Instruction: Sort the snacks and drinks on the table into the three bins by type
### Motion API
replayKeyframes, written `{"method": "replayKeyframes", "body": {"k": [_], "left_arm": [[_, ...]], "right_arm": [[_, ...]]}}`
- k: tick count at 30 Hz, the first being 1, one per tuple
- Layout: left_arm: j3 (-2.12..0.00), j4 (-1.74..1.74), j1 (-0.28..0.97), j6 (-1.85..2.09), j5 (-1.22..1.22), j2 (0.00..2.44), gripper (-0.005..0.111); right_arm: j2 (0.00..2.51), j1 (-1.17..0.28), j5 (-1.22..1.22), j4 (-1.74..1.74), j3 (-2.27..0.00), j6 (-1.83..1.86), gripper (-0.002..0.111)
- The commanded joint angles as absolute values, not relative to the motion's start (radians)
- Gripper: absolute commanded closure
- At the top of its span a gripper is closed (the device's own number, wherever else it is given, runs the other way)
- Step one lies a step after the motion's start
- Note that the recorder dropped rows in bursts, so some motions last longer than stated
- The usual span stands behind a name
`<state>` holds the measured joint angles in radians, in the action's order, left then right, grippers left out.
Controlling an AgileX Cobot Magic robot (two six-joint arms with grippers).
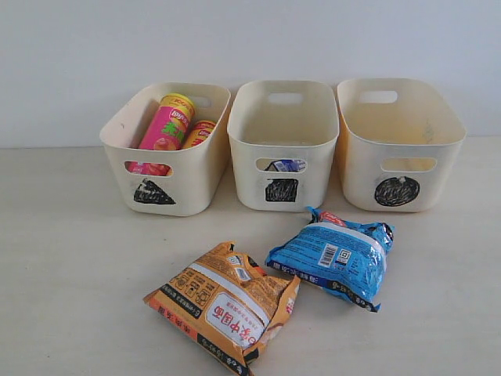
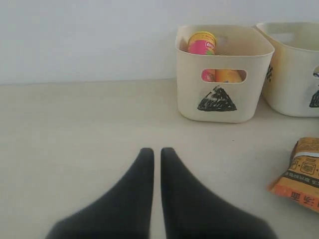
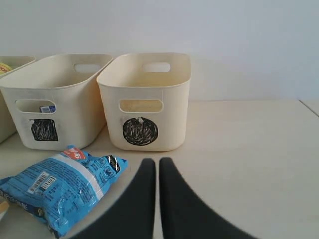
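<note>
Three bins (image 1: 192, 176) (image 1: 313, 184) (image 1: 438, 180); two tubes (image 1: 167, 125) (image 1: 200, 131); two bags (image 1: 223, 301) (image 1: 333, 254); left hand (image 2: 157, 154), right hand (image 3: 158, 164) pressed together.

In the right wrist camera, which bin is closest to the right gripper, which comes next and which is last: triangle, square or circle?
1. circle bin: right in front of the right gripper.
2. square bin: next along the row, beside the circle bin.
3. triangle bin: at the far end of the row, with only its edge showing.
</note>
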<state>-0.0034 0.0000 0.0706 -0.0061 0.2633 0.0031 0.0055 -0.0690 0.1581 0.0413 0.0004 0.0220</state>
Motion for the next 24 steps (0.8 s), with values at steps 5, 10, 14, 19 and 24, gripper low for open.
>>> {"method": "replayKeyframes", "body": {"k": [5,10,14,19,24], "left_arm": [[0.0,0.009,0.067,-0.027,0.279,0.0,0.103],[0.0,0.009,0.067,-0.027,0.277,0.0,0.103],[0.0,0.009,0.067,-0.027,0.277,0.0,0.103],[0.0,0.009,0.067,-0.027,0.277,0.0,0.103],[0.0,0.009,0.067,-0.027,0.269,0.0,0.103]], "right_arm": [[0.0,-0.069,0.155,0.04,0.0,0.024,0.108],[0.0,-0.069,0.155,0.04,0.0,0.024,0.108],[0.0,-0.069,0.155,0.04,0.0,0.024,0.108],[0.0,-0.069,0.155,0.04,0.0,0.024,0.108],[0.0,-0.069,0.141,0.041,0.0,0.024,0.108]]}}
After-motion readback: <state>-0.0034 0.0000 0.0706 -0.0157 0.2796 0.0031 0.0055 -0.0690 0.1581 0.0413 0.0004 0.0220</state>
